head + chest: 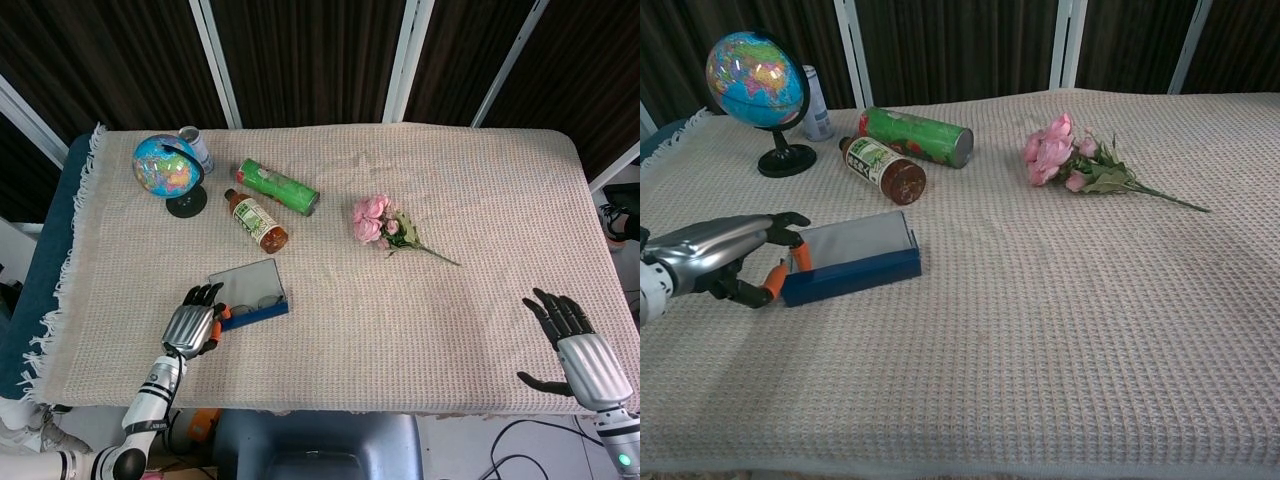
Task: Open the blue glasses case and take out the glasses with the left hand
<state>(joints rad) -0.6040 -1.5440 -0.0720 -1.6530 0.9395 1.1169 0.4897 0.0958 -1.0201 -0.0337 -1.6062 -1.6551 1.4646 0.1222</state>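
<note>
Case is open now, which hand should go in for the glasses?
Left. The left hand is already at the open case, fingertips at its left end, with the glasses inside. The right hand sits far off at the table's opposite corner.

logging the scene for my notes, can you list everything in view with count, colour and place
glasses case: 1, blue, lid up, near left of the table
glasses: 1, inside the case
globe: 1, blue, far left
can: 1, pale, behind the globe
bottle: 1, brown, lying right of the globe
tube: 1, green, lying behind the bottle
flowers: 1 bunch, pink, centre
tablecloth: 1, beige
left hand: at the case's left end
right hand: open, near right edge
</note>
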